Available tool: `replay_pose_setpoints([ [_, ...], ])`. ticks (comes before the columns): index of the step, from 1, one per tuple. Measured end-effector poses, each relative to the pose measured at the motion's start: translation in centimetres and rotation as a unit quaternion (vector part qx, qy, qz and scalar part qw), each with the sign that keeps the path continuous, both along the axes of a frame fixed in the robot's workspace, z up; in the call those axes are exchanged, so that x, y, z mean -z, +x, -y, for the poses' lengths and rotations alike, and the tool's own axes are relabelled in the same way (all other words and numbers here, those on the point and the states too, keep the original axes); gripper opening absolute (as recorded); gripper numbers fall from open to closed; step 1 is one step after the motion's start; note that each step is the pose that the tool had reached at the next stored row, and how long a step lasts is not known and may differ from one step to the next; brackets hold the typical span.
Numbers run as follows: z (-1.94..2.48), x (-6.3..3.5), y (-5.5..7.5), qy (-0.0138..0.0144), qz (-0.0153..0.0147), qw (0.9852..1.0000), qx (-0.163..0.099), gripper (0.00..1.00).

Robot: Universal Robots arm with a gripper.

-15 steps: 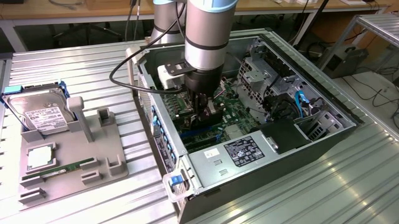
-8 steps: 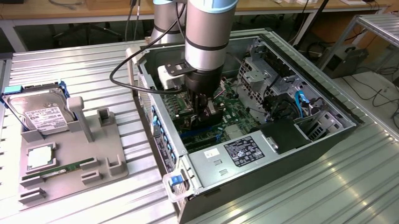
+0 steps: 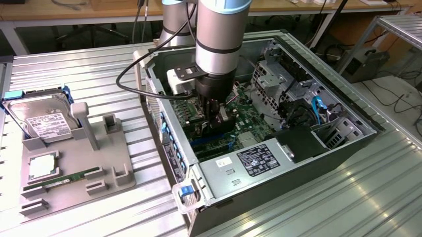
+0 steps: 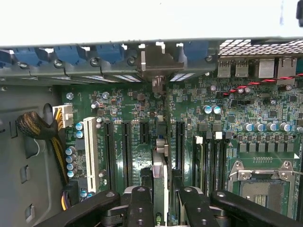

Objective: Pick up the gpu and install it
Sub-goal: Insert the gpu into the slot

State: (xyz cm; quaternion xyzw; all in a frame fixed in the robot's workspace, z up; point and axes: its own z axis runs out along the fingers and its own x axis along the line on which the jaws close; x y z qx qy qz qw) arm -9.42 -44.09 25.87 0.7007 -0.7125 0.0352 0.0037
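The open case (image 3: pixel 343 148) lies on the table (image 3: pixel 79 64), and the arm (image 3: pixel 221 34) reaches down into it over the motherboard (image 4: pixel 246 109). Between the black expansion slots (image 4: pixel 127 151), the gripper (image 4: pixel 161 208) pinches the gpu (image 4: pixel 160 182), which stands on edge, its bracket (image 4: pixel 158 59) against the case's rear wall. On the exterior view's left, a grey tray (image 3: pixel 72 173) holds the hard drive (image 3: pixel 43 121) and memory stick (image 3: pixel 63 178).
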Motion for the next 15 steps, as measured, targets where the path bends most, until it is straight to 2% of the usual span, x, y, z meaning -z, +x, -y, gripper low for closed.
replay_pose_setpoints([
  [4,0.0,-0.46,0.0,0.0001,0.0,1.0,0.0,0.26],
  [15,0.0,-0.49,0.0,0.0,0.0,1.0,0.0,0.26],
])
